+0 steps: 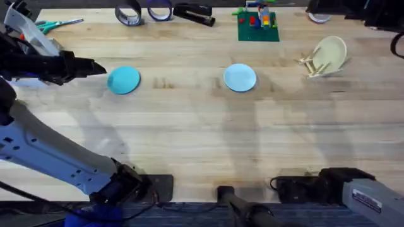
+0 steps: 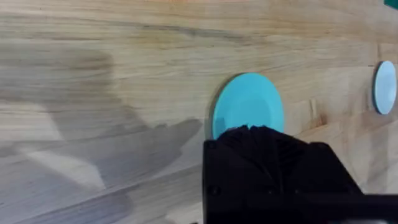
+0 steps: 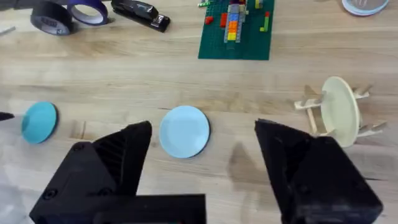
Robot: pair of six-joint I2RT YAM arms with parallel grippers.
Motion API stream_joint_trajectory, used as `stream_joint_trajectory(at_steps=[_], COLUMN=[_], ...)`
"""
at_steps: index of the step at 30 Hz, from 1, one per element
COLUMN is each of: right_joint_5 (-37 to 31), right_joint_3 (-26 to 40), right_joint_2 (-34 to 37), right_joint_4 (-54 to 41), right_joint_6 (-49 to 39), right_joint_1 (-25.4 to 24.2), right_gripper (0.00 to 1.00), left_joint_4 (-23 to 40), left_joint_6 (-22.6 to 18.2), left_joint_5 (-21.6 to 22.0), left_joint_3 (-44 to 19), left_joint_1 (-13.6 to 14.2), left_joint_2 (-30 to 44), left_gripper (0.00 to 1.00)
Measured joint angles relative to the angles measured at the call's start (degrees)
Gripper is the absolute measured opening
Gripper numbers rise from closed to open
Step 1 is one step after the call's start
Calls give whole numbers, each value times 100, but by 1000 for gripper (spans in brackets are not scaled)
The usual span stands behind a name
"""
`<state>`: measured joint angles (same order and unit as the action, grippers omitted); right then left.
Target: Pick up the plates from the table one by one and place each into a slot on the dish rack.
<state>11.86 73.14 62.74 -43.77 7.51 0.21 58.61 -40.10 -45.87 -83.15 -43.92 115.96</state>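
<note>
The bright teal plate [image 1: 124, 80] lies flat on the table [image 1: 202, 139] at the left. My left gripper [image 1: 95, 66] hovers just beside its left edge, shut and holding nothing. In the left wrist view the teal plate [image 2: 249, 107] sits right in front of the left gripper [image 2: 252, 132]. At the table's middle lies the pale blue plate [image 1: 240, 77]. The dish rack [image 1: 314, 63] stands at the far right with a cream plate [image 1: 331, 52] upright in it. My right gripper [image 3: 204, 127] is open, high above the table, facing the pale blue plate [image 3: 184, 130].
Two tape rolls [image 1: 129, 14] [image 1: 159, 9], a black stapler [image 1: 192, 12] and scissors [image 1: 53, 25] lie along the far edge. A green brick baseplate [image 1: 257, 26] with toy bricks sits behind the pale plate. The right arm [image 1: 353, 189] rests at the front right.
</note>
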Motion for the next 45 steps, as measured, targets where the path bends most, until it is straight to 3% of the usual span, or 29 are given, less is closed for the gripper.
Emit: stream_joint_trajectory(at_steps=[38,45], right_joint_5=[0,0], right_joint_3=[0,0], right_joint_2=[0,0], right_joint_4=[2,2], right_joint_6=[0,0], right_joint_1=[0,0], right_gripper=[995,994], left_joint_4=[249,203], left_joint_6=[-2,-2], left_joint_5=[365,295], left_joint_3=[0,-17], left_joint_1=[0,0], left_joint_2=[4,506], left_gripper=[41,40])
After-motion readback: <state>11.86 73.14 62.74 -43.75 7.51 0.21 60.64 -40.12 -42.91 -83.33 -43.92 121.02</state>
